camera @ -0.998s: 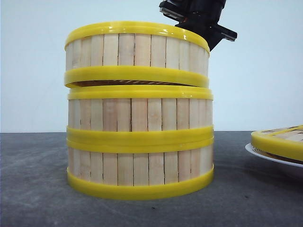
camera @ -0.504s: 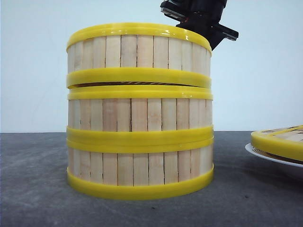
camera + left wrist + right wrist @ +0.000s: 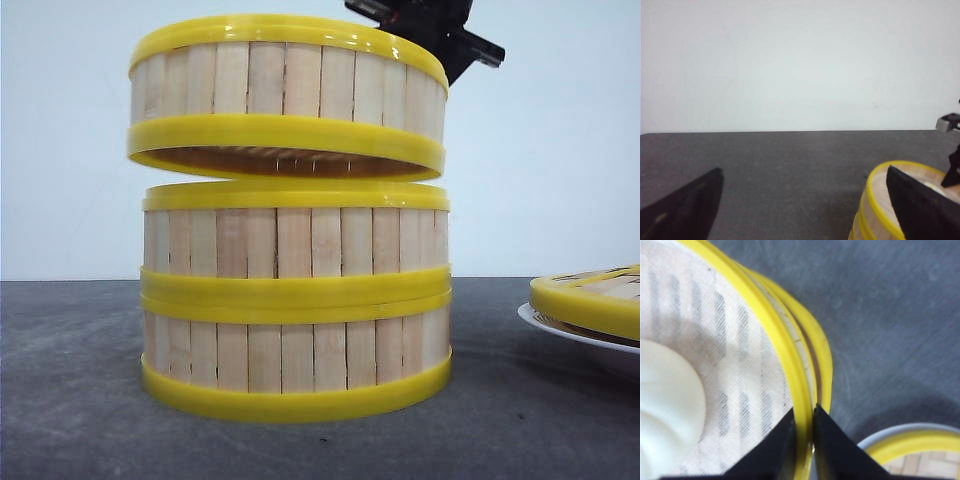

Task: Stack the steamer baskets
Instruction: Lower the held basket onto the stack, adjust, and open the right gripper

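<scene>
We see right gripper pinching top steamer basket rim, tilted above two-basket stack; thin one-sided pinch risks slip or misaligned seating. Left gripper wide, empty.

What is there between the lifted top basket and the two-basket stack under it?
Nothing. In the front view, an open gap separates the top basket, held by the right claw on its rim, from the stack; the top basket's brown slatted underside shows there.

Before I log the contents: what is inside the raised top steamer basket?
The top yellow-rimmed wooden-slat steamer basket, pinched at its rim by the right gripper, holds a white mesh liner and a pale rounded bun-like item. The rest lies outside the frame.
</scene>
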Robot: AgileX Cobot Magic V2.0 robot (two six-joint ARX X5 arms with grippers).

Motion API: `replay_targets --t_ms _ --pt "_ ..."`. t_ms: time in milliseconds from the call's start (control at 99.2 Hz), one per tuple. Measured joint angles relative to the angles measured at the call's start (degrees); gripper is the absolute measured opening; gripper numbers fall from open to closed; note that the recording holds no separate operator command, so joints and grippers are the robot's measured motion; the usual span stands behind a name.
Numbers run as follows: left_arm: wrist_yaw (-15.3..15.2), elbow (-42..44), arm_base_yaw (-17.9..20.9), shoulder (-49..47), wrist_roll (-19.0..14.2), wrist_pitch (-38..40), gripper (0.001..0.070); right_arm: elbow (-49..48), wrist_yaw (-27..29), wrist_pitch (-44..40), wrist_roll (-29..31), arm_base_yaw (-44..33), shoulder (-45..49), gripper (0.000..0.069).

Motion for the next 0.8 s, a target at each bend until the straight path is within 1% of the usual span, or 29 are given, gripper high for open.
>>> replay_targets --t_ms 121,383,585,797 --pt "-0.02 0.00 0.00 0.00 0.00 0.00 0.0634 -2.29 2.93 0.02 -0.35 0.57 -0.15 0.0024" --pt "0.02 0.00 0.00 0.00 0.00 0.04 0.0634 -2.40 2.97 0.02 -0.24 0.48 -0.31 0.0024" --pt "0.02 0.00 0.00 0.00 0.00 0.09 0.0634 -2.40 5.70 0.02 0.28 0.50 -0.42 0.0024" --pt "0.02 0.00 0.00 0.00 0.00 0.09 0.0634 -1.60 7.10 0.02 0.35 0.50 -0.44 0.0024"
